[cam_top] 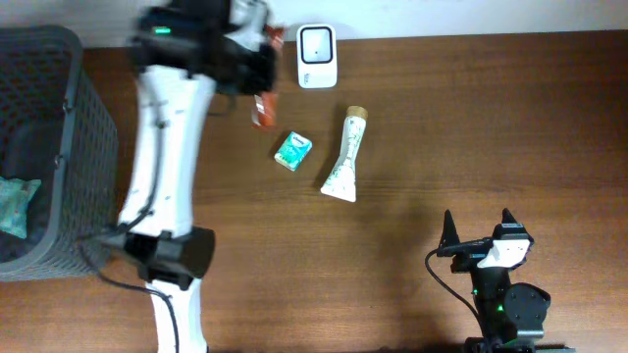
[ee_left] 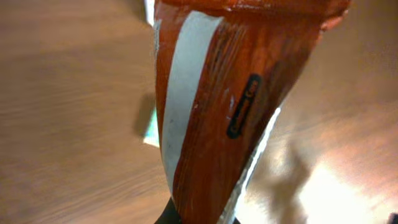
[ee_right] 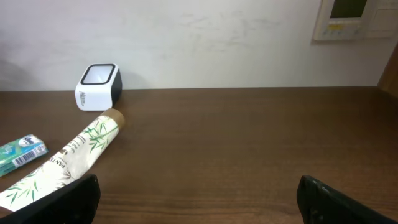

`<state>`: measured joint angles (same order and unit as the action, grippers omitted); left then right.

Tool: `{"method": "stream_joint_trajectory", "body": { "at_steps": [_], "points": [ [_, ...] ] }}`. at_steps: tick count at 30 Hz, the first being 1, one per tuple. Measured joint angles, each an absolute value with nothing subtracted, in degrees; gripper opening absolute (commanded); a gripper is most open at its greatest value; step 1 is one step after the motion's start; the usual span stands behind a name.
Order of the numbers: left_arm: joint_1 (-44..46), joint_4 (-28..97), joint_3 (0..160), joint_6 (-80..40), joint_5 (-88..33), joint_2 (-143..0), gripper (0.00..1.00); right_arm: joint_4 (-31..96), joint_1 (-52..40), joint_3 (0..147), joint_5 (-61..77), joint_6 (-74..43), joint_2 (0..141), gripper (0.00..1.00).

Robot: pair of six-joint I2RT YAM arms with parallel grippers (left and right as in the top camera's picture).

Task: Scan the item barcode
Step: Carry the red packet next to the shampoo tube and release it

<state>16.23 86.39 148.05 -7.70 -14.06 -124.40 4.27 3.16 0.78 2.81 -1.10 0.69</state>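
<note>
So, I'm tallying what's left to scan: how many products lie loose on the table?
2: a small green plastic packet mid-table, and a white leaf-printed plastic tube just right of it. The left arm may hide others.

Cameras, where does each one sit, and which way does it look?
Overhead: above the table, looking straight down; shows the left arm, the left gripper shut on a red packet, and the open right gripper.
Left wrist: on the left wrist, facing the red packet that fills the view; a dark bit of gripper shows below.
Right wrist: on the right wrist, low, facing the back wall; its open fingers show at the bottom corners.
Shared: overhead and right wrist both show the white scanner, tube and green packet.
</note>
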Motion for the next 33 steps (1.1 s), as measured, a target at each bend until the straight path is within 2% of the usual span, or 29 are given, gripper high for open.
{"method": "stream_joint_trajectory", "body": {
  "at_steps": [8,11,14,16,17,18,21,24,26,29,33],
  "points": [
    [25.23,64.31,120.31,-7.73,-12.75,-126.23,0.0,4.27,3.16,0.78,2.81,-1.15,0.69,0.99],
    [27.18,57.98,115.52,-9.37,-11.92,-126.23,0.0,4.27,3.16,0.78,2.81,-1.1,0.69,0.99],
    [28.03,54.48,112.97,-13.67,-9.85,-126.23,0.06,4.27,3.16,0.78,2.81,-1.13,0.69,0.98],
    [28.05,52.05,111.39,-16.16,-8.49,-126.23,0.05,4.27,3.16,0.78,2.81,-1.13,0.69,0.99],
    [28.05,51.64,110.89,-16.71,-8.12,-126.23,0.07,4.27,3.16,0.78,2.81,-1.1,0.69,0.99],
    [27.99,51.33,110.28,-17.37,-7.46,-126.23,0.15,4.27,3.16,0.78,2.81,-1.1,0.69,0.99],
    [27.97,51.35,109.69,-18.33,-6.28,-126.23,0.25,4.27,3.16,0.78,2.81,-1.13,0.69,0.99],
    [27.97,51.31,109.69,-19.33,-5.61,-126.23,0.45,4.27,3.16,0.78,2.81,-1.13,0.69,0.99],
    [27.97,51.44,109.69,-19.18,-5.45,-126.23,0.47,4.27,3.16,0.78,2.81,-1.1,0.69,0.99],
    [27.97,51.57,109.69,-19.53,-5.45,-126.23,0.44,4.27,3.16,0.78,2.81,-1.15,0.69,0.99],
    [27.66,53.74,110.8,-19.55,-5.45,-126.23,0.47,4.27,3.16,0.78,2.81,-1.1,0.69,0.99]
  ]
}}
